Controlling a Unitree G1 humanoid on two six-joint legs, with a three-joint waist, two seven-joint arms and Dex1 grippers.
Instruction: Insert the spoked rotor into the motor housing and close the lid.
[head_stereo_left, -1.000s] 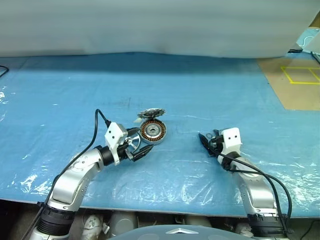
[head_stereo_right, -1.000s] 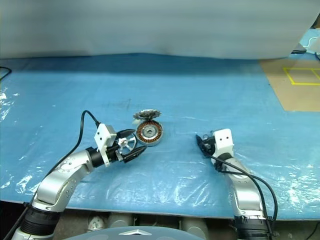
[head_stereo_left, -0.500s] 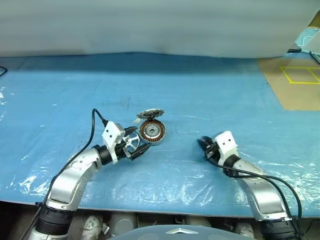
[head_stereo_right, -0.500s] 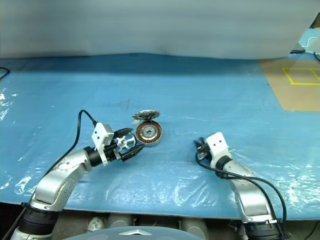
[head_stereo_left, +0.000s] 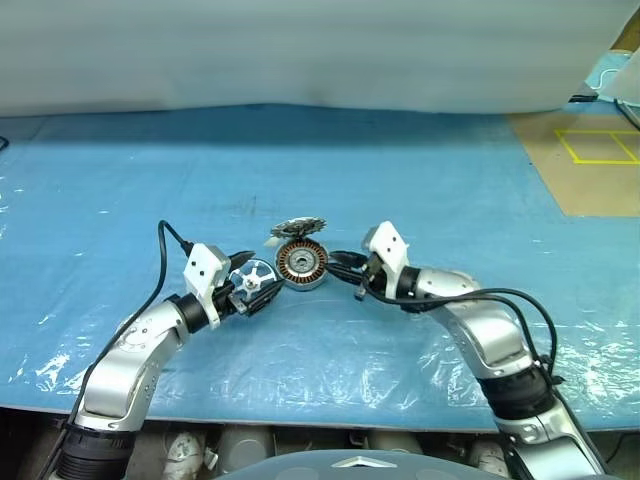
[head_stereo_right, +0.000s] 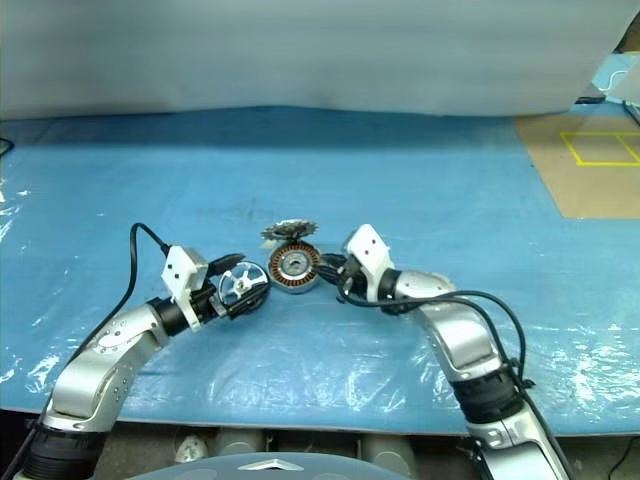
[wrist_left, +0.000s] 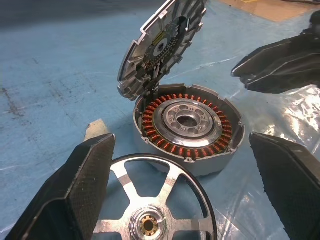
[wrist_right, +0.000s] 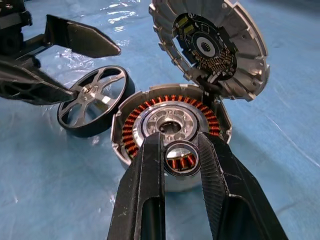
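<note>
The motor housing (head_stereo_left: 303, 263) sits mid-table, its copper windings showing. Its lid (head_stereo_left: 300, 227) stands tilted up from the far edge, with the circuit face (wrist_right: 207, 47) turned toward the housing. The spoked rotor (head_stereo_left: 250, 281) is propped on its rim just left of the housing, between the fingers of my open left gripper (head_stereo_left: 258, 284). It leans on one finger (wrist_left: 75, 190) and stands clear of the other. My right gripper (wrist_right: 181, 141) hovers at the housing's right side, shut on a small silver ring (wrist_right: 182, 158).
Crinkled blue plastic sheet (head_stereo_left: 420, 190) covers the table. A brown board with yellow tape (head_stereo_left: 590, 160) lies at the far right. A pale wall (head_stereo_left: 300, 50) bounds the back. The table's front edge (head_stereo_left: 330, 412) runs just below my arms.
My right arm has swung left and upward from the table's right side to the housing, now gripping the small ring. My left gripper and the rotor have edged slightly left.
</note>
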